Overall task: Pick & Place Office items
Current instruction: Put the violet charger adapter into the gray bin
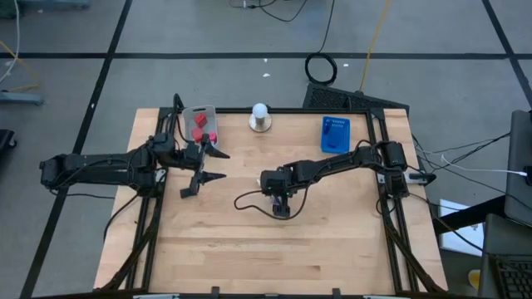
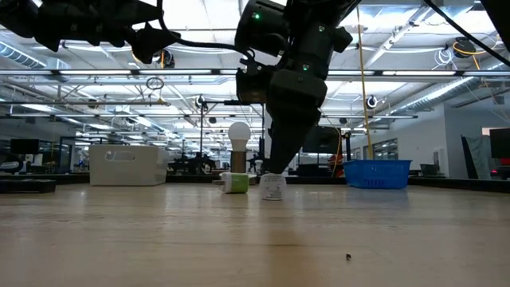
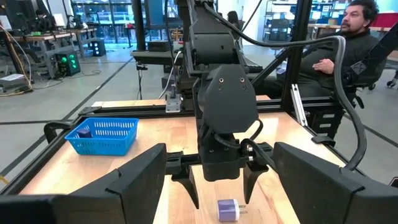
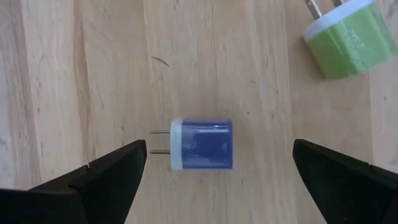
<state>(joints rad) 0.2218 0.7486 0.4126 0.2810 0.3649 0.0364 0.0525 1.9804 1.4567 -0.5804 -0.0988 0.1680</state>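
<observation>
Blue plug adapter point(image 4: 202, 144) centred between spread fingers of right gripper point(image 4: 217, 171), so descend straight, clamping flat sides, clear of green adapter point(image 4: 343, 38); left gripper point(image 1: 218, 165) open, empty, waiting.

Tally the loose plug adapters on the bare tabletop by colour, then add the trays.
Blue-purple plug adapter: 1
Green plug adapter: 1
Grey tray: 1
Blue tray: 1
Total: 4
The red pieces inside the grey tray are not on the bare tabletop, so they are left out.
</observation>
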